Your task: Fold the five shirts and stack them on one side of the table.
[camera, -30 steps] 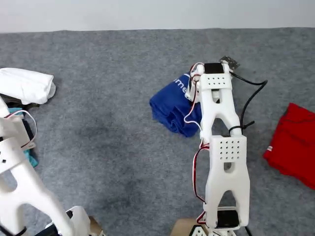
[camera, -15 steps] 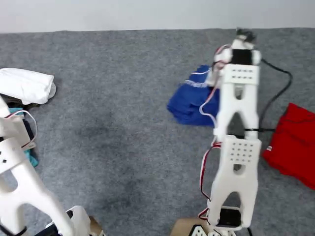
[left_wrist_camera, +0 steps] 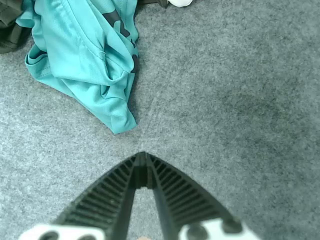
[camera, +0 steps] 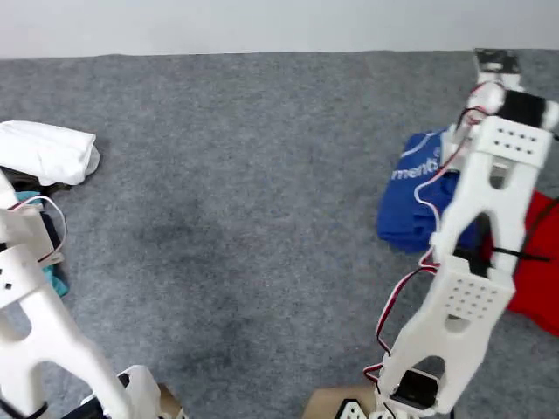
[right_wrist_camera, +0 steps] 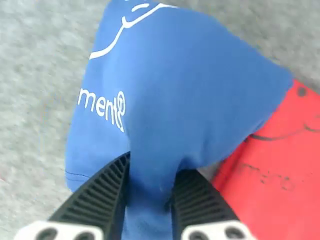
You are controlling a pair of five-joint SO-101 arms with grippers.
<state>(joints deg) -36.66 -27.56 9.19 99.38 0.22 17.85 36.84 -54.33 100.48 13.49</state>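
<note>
Pinching a bunched fold of the blue shirt (right_wrist_camera: 175,90) between its ribbed black fingers (right_wrist_camera: 107,187), the right gripper (right_wrist_camera: 150,167) is clamped on the cloth, its jaws narrowed to the thickness of the fabric. From above, the right arm (camera: 472,262) stretches toward the far right corner of the grey table (camera: 218,175), and the blue shirt sags below it in a loose bundle. White lettering (right_wrist_camera: 102,105) runs across the blue cloth under a curved white line, and part of it is creased into the folds. One edge of the blue shirt overlaps the red shirt (right_wrist_camera: 270,170), which lies at the right edge of the table. Whether the two actually touch cannot be told. Thin dark marks of print show on the red cloth, too faint to make out.

On the other side, the left gripper (left_wrist_camera: 142,157) has its jaws pressed together at the tips with nothing between them. It points at the bare table just beside the teal shirt (left_wrist_camera: 85,55). That shirt lies crumpled, with a black printed patch partly tucked into a fold. A dark cloth (left_wrist_camera: 7,30) lies against its far side. The white shirt (camera: 48,148) sits bunched at the left edge of the table, beyond the left arm (camera: 35,332) and well apart from the blue and red shirts.
</note>
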